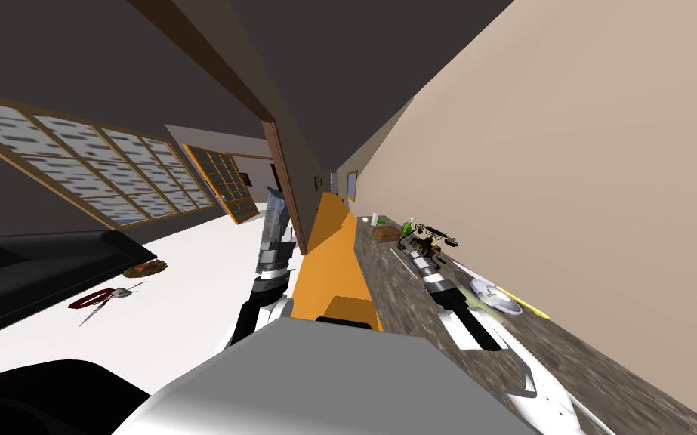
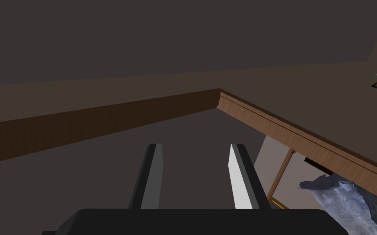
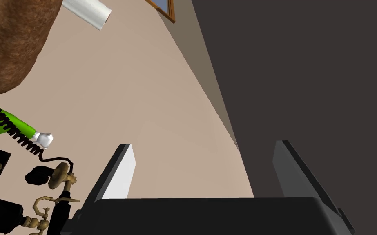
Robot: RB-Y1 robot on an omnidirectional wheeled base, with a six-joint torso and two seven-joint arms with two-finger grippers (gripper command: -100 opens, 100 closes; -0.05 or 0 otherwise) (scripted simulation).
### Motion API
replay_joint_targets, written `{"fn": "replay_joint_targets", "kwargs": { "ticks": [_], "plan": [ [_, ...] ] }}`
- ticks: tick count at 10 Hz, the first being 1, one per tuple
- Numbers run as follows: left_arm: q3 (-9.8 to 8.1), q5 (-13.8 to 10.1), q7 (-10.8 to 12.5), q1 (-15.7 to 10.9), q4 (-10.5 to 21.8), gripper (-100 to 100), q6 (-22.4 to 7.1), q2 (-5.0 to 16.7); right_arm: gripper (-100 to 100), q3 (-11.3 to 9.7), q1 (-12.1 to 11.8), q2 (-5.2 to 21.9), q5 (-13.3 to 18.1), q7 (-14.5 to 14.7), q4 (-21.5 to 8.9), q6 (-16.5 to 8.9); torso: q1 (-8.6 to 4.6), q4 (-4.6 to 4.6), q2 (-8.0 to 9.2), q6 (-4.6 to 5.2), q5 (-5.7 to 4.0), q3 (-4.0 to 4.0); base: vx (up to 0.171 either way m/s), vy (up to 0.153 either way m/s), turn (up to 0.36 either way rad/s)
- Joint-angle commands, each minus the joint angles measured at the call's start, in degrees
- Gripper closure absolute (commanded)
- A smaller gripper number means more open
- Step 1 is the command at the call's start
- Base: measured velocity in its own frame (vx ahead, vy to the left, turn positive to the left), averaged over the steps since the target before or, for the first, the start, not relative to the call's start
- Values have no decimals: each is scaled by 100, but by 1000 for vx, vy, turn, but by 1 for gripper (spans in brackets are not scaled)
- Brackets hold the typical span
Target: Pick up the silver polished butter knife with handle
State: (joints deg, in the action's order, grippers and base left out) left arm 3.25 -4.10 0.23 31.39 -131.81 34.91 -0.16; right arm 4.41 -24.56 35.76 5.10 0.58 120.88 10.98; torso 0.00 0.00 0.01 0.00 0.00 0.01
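Butter knife (image 1: 401, 256) on worktop (image 1: 384, 302), just beside right hand (image 1: 417, 248) at its 9 o'clock; hand wide open.

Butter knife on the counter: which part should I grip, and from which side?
The butter knife lies flat on the speckled counter, a thin pale strip beside the right gripper. Likely best: come straight down, jaws astride its narrow width near mid-length. Which end is the handle I cannot tell.

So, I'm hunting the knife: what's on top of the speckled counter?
An old telephone, a brown loaf of bread, a white dish, my right arm; anything under the arm is hidden.
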Motion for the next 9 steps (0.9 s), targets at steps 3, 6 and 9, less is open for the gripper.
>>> {"fn": "replay_joint_targets", "kwargs": {
  "ticks": [3,6,9],
  "plan": [
    [0,0,0,0,0,0,0,0,-100,37,-36,600,-19,40,-214,-226,-1,0,0,2,0,0,-5,5,112],
    [0,0,0,0,0,0,0,0,-100,37,-62,948,-30,62,-296,-314,-1,-1,-3,1,0,-2,3,2,69],
    [0,0,0,1,0,0,0,0,-100,9,-147,1451,-57,124,-466,-469,0,-1,-5,3,-1,-3,11,4,75]
  ]
}}
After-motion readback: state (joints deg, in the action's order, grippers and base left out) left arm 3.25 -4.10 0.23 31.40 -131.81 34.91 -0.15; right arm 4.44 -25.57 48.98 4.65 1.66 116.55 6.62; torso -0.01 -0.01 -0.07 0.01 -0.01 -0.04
